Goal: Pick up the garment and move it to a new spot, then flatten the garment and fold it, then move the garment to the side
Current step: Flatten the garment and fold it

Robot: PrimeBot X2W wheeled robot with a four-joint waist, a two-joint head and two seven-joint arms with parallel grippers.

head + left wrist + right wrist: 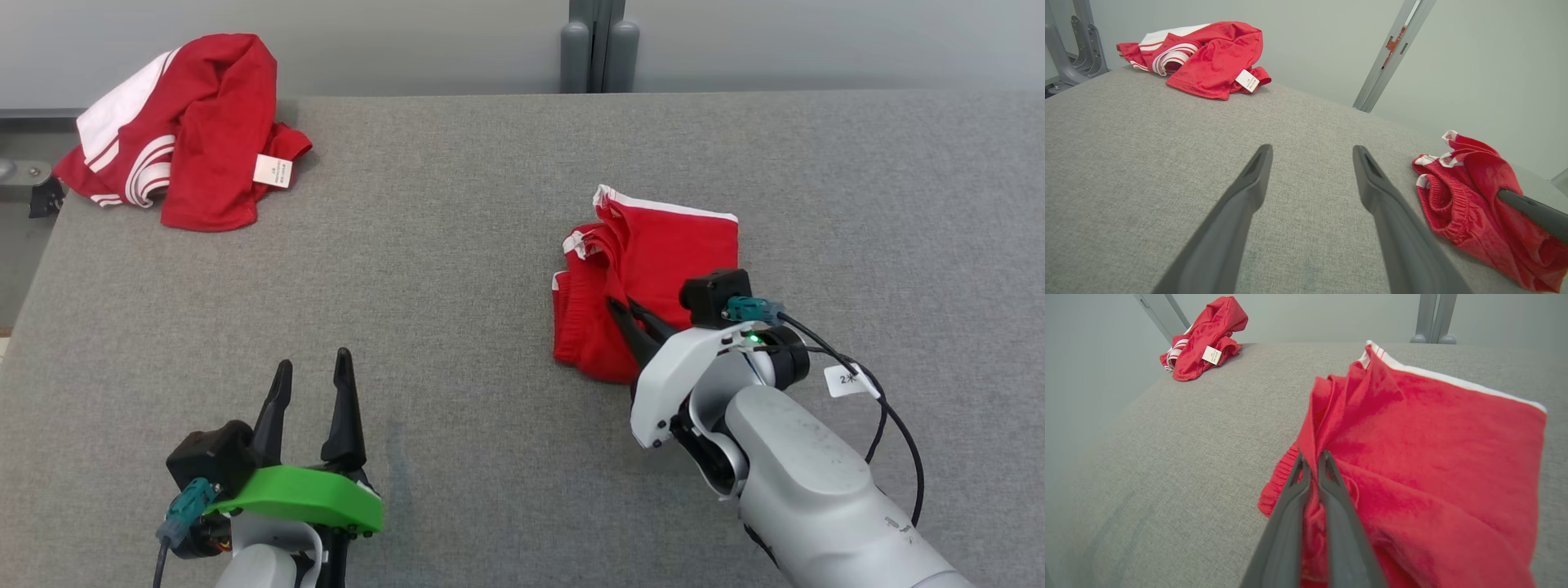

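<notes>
The garment is a pair of red shorts with white trim, lying folded and bunched right of the table's middle. It also appears in the left wrist view as the garment and in the right wrist view as the garment. My right gripper is shut on a raised fold of its red cloth near the elastic waistband; the pinch shows at my right gripper. My left gripper stands open above bare table at the lower left, fingers spread with nothing between them.
A second red and white garment with a white label lies crumpled at the table's far left corner. The grey cloth-covered table has a left edge near that heap. A grey post stands behind the far edge.
</notes>
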